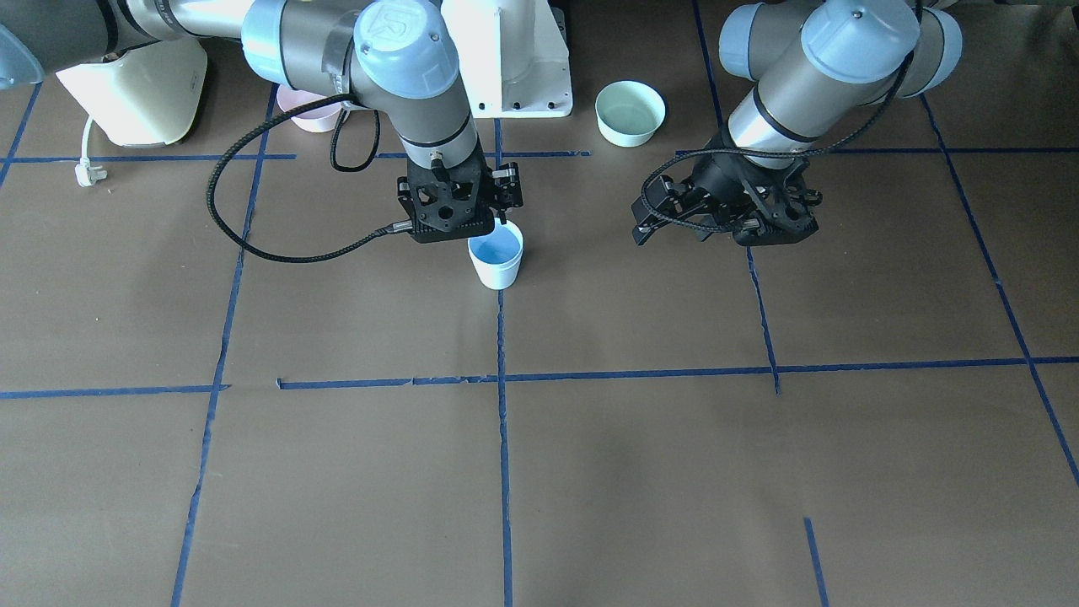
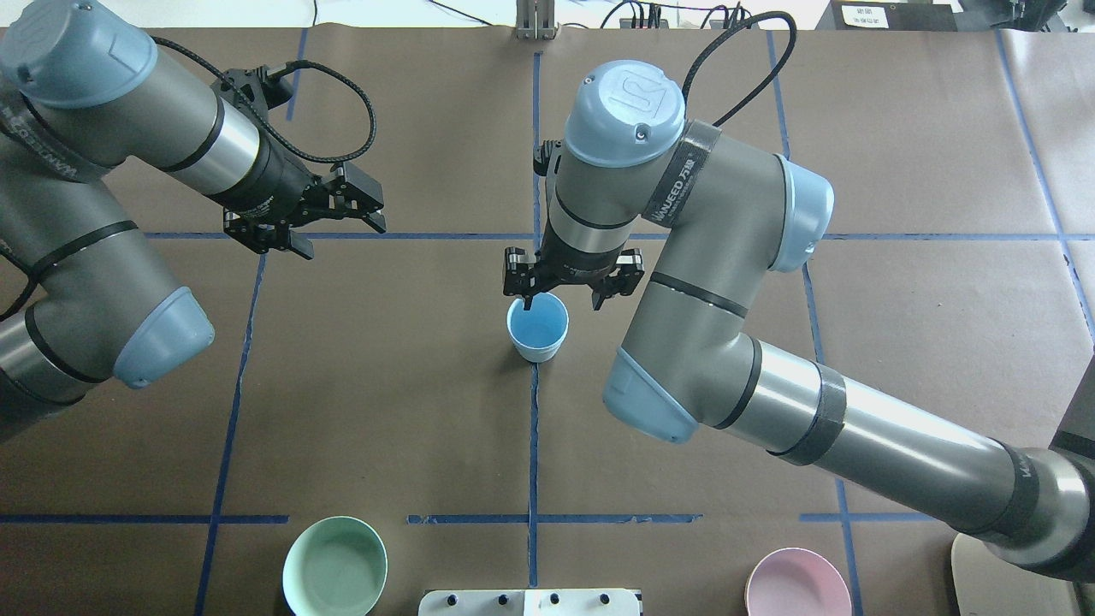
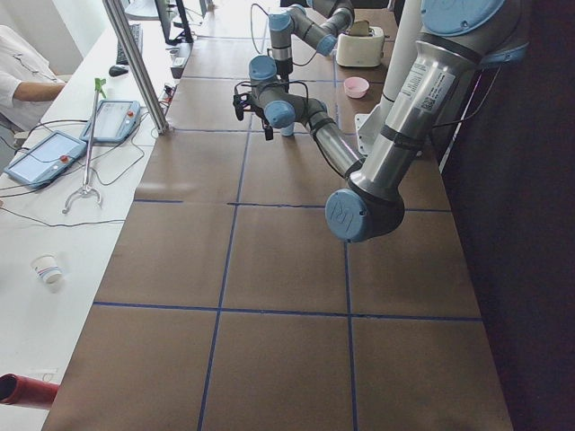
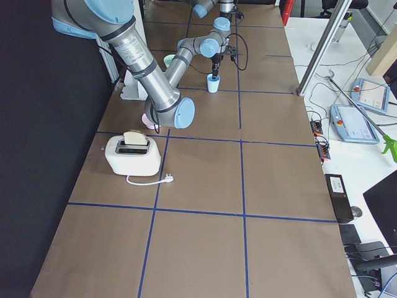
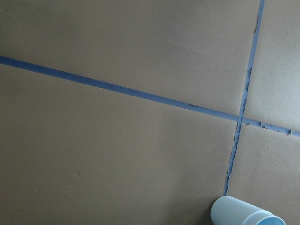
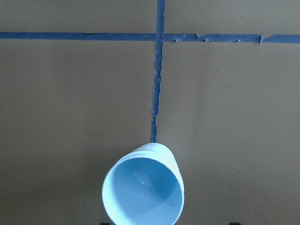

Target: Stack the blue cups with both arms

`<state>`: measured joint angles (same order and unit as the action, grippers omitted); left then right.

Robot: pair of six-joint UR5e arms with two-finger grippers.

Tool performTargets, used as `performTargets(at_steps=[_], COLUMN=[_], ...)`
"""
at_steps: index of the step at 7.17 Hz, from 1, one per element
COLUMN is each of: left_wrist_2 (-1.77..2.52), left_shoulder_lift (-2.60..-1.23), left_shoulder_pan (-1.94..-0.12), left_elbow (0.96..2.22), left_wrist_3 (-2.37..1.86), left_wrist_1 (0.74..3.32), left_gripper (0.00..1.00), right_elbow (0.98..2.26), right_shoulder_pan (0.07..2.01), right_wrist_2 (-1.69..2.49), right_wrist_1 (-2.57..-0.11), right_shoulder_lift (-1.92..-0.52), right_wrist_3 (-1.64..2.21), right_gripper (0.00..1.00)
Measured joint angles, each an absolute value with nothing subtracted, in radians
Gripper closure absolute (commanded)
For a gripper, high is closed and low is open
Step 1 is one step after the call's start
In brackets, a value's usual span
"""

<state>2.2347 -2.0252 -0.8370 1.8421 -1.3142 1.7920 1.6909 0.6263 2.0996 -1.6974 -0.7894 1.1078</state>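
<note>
One blue cup [image 2: 537, 328] shows on the table [image 2: 385, 411]. It stands upright, mouth up, right on the blue tape line [image 2: 533, 445] that runs down the middle, a little to the robot's side of a tape crossing. It's bright blue inside and whitish outside. The right wrist view shows a faint ridge just under the rim, so it could be two cups nested, but honestly these shots don't settle it.

The right gripper [image 2: 562, 295] points straight down just over the cup's far edge, jaws spread wide and holding nothing. One fingertip sits about over the rim and the other is off to the side over bare table. Whether that first fingertip touches the rim isn't clear.

The left gripper [image 2: 340, 238] is well apart from the cup, off on the robot's left. It hangs tilted in the air near another tape crossing, jaws also apart and empty. Its wrist camera only catches the cup in the bottom corner.

Further out, a mint-green bowl [image 2: 335, 566] and a pink bowl [image 2: 797, 583] sit on either side of the robot's white base [image 2: 530, 601], both well away from the cup. A cream toaster [image 4: 131, 154] with a slice of bread in it sits toward the table's right end, with its plug [image 4: 166, 180] lying just beside it.
</note>
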Motion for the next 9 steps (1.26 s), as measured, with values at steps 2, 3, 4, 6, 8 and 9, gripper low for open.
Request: performTargets(at_steps=[2,3,4,6,8,9], left_wrist_2=[2.250,2.270,2.299,2.335,2.347,2.338], left_shoulder_lift=[-1.910,-1.843,-1.763,-1.663,-1.647,-1.652], left_shoulder_pan=[-0.902,-0.963,-1.052,-1.244,-1.411,-1.456], left_elbow=[1.863,1.865,1.860,1.792,1.676,1.649], left_wrist_3=[-1.115,-0.965,-0.769,-0.367,-0.009,0.079], left_wrist_1=[1.802,1.800,1.795,1.773,1.715,1.668], left_gripper=[0.00,0.00,0.00,0.00,0.00,0.00], right_elbow=[1.812,1.852,1.868,1.837,1.720,1.664], right_shoulder_pan=[0.742,0.815,0.902,1.096,1.292,1.369], right_wrist_2=[2.155,2.187,2.225,2.292,2.343,2.348], right_wrist_1=[-1.697,-1.696,-1.695,-1.697,-1.698,-1.696], right_shoulder_lift=[-0.963,-1.060,-1.159,-1.322,-1.405,-1.431], right_wrist_3=[1.000,0.874,0.717,0.357,-0.007,-0.143], right_gripper=[0.01,0.01,0.01,0.01,0.01,0.01])
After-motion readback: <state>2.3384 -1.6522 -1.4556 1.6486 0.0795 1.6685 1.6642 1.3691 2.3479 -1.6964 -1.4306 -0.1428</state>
